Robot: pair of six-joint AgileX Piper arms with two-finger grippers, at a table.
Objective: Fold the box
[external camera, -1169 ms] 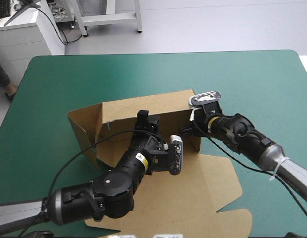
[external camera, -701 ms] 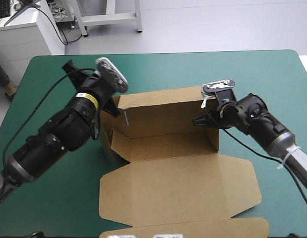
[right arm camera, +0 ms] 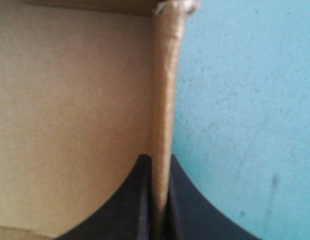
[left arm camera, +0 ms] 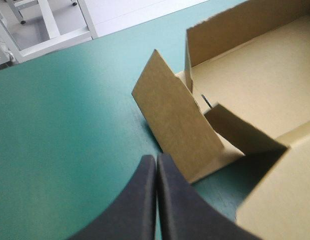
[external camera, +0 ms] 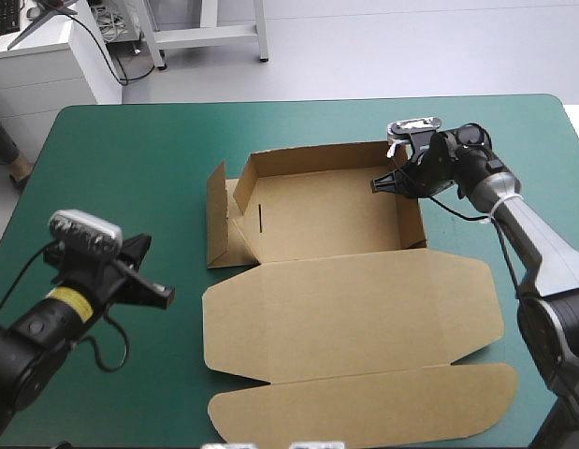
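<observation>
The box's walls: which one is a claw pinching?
The right wall, clamped by the right claw; the left wall splays outward, untouched.

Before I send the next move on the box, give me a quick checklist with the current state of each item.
1. Right end effector gripping the box by its right wall: ok, shut on it.
2. Left end effector free: ok, shut and empty, over the table, apart from the box.
3. Left flap tucked in: not ok, it leans outward.
4. Far wall upright: ok.
5. Lid flat: ok, it lies open toward the table's near edge.
</observation>
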